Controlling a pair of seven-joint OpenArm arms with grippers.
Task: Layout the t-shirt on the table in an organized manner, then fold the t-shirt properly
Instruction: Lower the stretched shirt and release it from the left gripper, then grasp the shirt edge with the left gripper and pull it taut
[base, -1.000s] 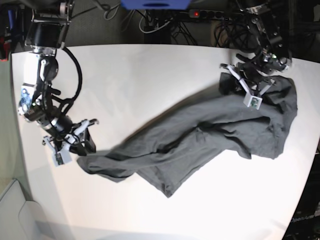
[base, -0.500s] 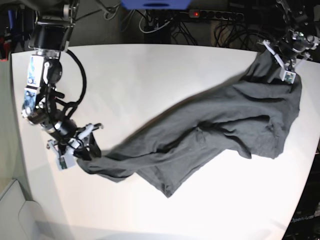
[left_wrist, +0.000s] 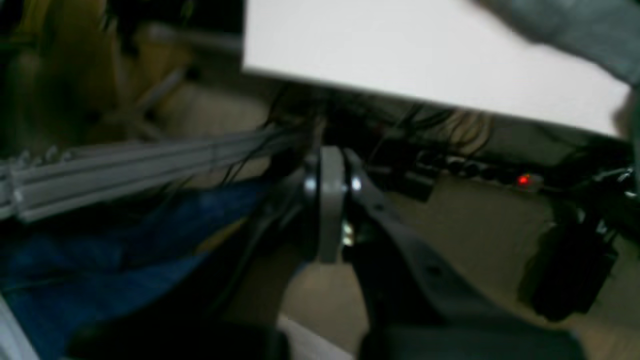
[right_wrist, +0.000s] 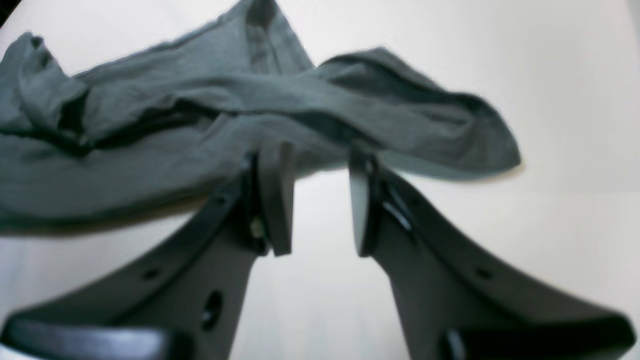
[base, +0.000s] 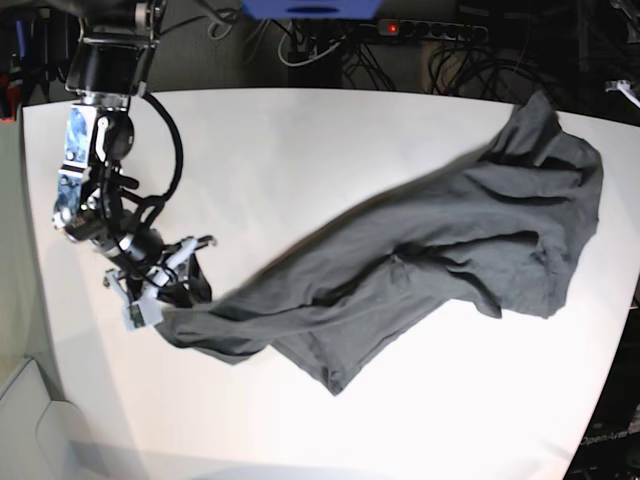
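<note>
Layout stage, early: the t-shirt (base: 430, 260) lies bunched in a wrinkled diagonal across the table (base: 300, 150), low end nr my right claw (right_wrist: 312, 200), high end by the far corner, no sleeve or hem spread flat. Right claw sits w/ jaws parted at the shirt's lower edge, cloth just ahead of the tips, nothing pinched; left claw (left_wrist: 330, 205) is closed on nothing, off past the table edge. By my reading, spreading, squaring & every fold remain.

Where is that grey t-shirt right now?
In the base view the t-shirt lies crumpled diagonally across the white table, from the upper right corner down to the right gripper at the left.
</note>
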